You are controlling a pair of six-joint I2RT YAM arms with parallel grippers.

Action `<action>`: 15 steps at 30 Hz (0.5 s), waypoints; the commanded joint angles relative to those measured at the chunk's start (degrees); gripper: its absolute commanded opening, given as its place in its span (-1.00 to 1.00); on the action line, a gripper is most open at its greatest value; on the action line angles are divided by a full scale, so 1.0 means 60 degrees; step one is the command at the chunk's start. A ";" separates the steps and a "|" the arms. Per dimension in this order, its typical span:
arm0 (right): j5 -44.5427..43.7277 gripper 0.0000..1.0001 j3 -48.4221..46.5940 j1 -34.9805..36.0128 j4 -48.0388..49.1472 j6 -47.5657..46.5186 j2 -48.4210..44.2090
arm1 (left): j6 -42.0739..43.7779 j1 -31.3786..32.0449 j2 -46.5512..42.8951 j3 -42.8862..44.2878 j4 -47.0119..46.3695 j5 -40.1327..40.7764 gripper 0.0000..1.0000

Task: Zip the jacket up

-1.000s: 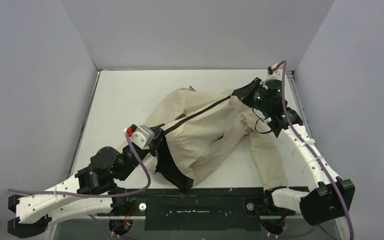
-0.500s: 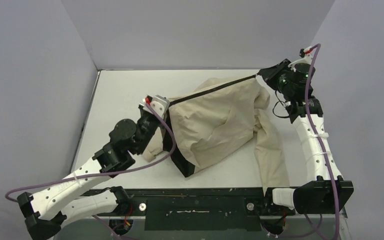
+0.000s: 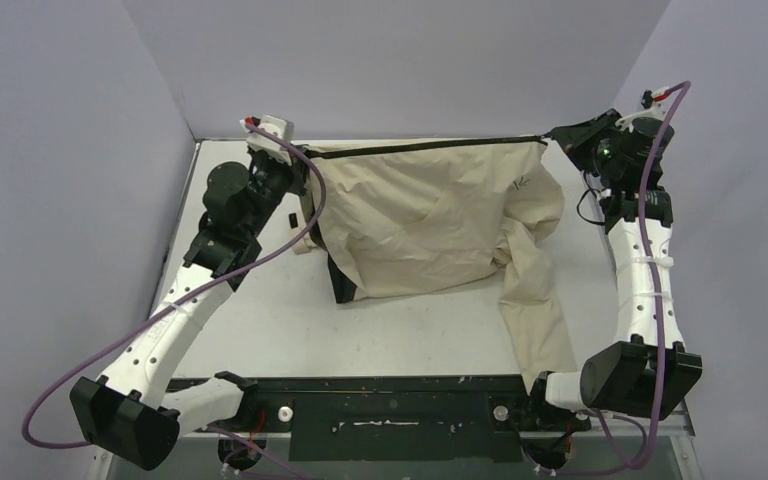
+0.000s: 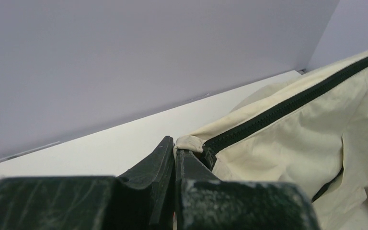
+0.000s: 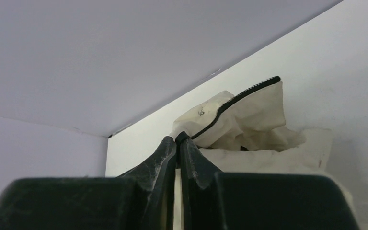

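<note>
I see the jacket (image 3: pixel 430 220) held up over the far half of the white surface (image 3: pixel 260 310), its dark zipper (image 3: pixel 430 145) drawn taut along the top edge. My left tool (image 3: pixel 306 154) is clamped on the zipper's left end and my right tool (image 3: pixel 552 134) is pinched on its right end. One sleeve (image 3: pixel 540 310) trails toward the near edge.

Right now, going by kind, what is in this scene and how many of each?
Jacket: 1, beige, pulled taut along its dark zipper
Robot arms: 2, left arm and right arm; left fingers and right fingers are each shut on one end of the jacket
Total: 3
</note>
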State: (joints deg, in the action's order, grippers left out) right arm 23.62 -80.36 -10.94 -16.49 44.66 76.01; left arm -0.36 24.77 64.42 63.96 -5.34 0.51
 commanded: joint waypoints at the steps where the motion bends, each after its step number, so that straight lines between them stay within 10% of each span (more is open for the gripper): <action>1: -0.0596 -1.00 -0.0858 -0.1120 0.1026 0.0152 0.0029 | -0.0400 -0.1353 -0.0190 0.0883 -0.0676 0.0623 -1.00; 15: 0.0450 -1.00 -0.0201 -0.2329 0.1506 0.0693 -0.0041 | 0.0807 -0.1801 -0.0586 0.0671 0.0291 0.2361 -1.00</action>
State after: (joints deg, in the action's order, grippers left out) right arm 33.69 -81.58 -20.29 -15.49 48.75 76.60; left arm -0.64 17.61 63.86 65.82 -3.31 0.82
